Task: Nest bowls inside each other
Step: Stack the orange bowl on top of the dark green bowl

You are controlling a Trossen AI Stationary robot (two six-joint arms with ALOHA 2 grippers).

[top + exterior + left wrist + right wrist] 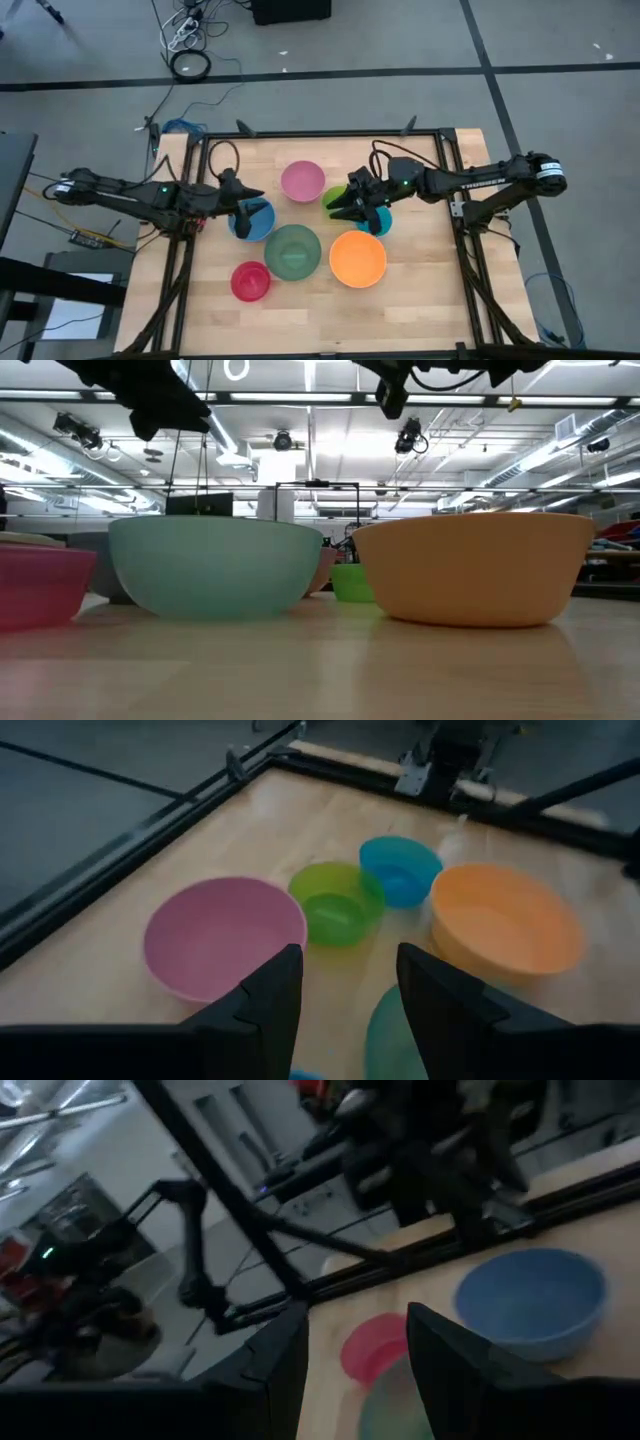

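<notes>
Seven bowls stand upright on their bases on the wooden table (420, 290), none inside another: pink (302, 181), lime green (335, 195), teal (381, 222), blue (256, 222), dark green (292, 251), orange (357, 258) and red (250, 281). My left gripper (250, 202) hovers open above the blue bowl, pointing toward the table's right. Its wrist view shows the pink (222, 935), lime green (335, 902), teal (400, 870) and orange (505, 920) bowls ahead. My right gripper (343, 207) hovers open over the lime green and teal bowls, pointing left. Ahead of it lie the blue (530, 1300) and red (375, 1345) bowls.
A black metal frame (320, 135) runs along the table's far edge and both sides. In the low view the red bowl stands nearest the front edge, with bare wood in front of it. Cables (190, 65) lie on the floor beyond the table.
</notes>
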